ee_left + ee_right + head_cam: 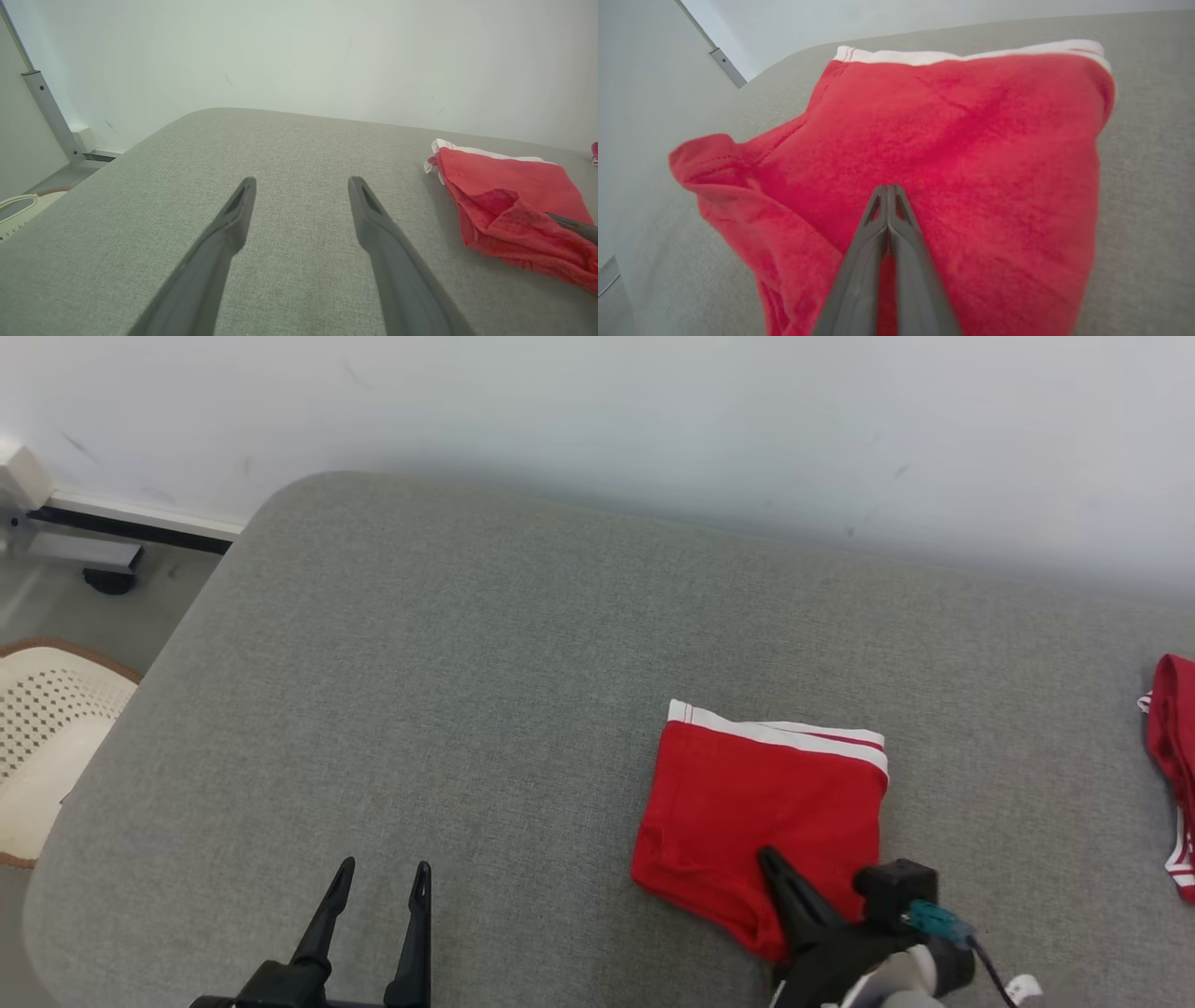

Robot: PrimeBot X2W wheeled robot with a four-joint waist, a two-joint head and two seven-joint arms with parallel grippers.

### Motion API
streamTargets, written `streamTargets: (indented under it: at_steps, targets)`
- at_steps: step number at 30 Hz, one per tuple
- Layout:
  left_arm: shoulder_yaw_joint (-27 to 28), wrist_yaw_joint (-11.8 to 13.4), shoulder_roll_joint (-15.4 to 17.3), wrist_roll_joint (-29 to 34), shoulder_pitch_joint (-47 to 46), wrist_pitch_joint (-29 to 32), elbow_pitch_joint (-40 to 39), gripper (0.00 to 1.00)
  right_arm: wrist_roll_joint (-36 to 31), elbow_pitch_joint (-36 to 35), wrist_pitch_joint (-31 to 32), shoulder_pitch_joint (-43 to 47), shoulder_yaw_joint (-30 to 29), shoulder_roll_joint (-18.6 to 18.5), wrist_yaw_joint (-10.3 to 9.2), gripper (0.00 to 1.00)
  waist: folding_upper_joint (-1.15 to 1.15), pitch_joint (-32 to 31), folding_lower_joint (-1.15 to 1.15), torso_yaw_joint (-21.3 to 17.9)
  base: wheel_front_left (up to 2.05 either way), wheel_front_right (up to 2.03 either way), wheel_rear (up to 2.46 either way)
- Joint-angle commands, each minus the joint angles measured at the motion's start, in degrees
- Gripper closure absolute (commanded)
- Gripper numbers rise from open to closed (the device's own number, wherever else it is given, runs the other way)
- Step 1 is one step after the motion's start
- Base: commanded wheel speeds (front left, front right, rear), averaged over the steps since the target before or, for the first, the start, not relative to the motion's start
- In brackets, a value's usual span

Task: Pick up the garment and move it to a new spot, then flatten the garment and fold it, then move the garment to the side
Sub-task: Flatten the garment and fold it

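Garment [761, 803] on grey cushion [467, 709], white wall [653, 411]

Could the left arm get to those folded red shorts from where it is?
Probably yes: only bare grey cushion lies between the open left tool and the red shorts, though the shut right tool lies over their near edge.

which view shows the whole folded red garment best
Head view: the red garment shows almost whole, white waistband included. Right wrist view is close up, its near part hidden behind the shut right gripper; left wrist view cuts it off at the side.
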Motion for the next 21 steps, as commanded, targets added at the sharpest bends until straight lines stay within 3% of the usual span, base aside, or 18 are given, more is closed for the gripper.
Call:
streamTargets:
  at_steps: [1,15,21]
  targets:
    - [-0.3,0.0,0.0,0.5,-0.6,-0.1,0.0,0.0,-1.2,0.3,0.0,-1.1,1.4,1.1,-0.1,1.0,0.0,0.6,0.0,0.8,0.0,0.0,0.0]
    - [-0.8,0.1,0.0,-0.3,-1.0,-0.1,0.3,0.0,1.4,0.5,0.0,-1.7,12.6,5.1,-0.1,1.0,0.0,1.3,0.0,2.5,0.0,0.0,0.0]
    - [-0.3,0.2,0.0,0.1,-0.4,-0.1,0.0,0.0,2.3,-2.7,0.0,-1.5,10.7,4.8,-0.1,1.0,0.0,0.5,0.0,1.4,0.0,0.0,0.0]
